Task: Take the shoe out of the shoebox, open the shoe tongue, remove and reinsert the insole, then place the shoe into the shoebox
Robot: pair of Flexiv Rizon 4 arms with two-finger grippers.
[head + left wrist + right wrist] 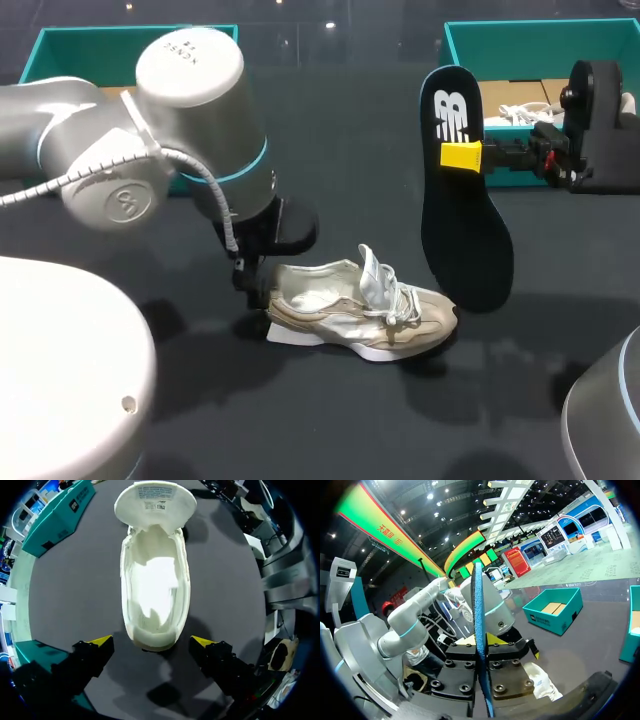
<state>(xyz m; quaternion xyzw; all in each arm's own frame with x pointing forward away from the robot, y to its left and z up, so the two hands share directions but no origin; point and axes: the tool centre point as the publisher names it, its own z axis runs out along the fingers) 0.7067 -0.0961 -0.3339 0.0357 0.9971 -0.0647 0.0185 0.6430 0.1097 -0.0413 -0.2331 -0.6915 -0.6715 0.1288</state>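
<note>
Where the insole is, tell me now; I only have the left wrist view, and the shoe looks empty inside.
Observer: The right gripper is shut on the insole, which sits edge-on between its fingers.
Operator: Give me its position against the shoe.
Observer: In the head view it stands upright, wide end down, just beyond the toe of the shoe, on the right arm's side.
Operator: Report what is in the box on that side.
Observer: The teal shoebox behind the insole is open, and a white item lies inside it. I cannot tell what it is.
</note>
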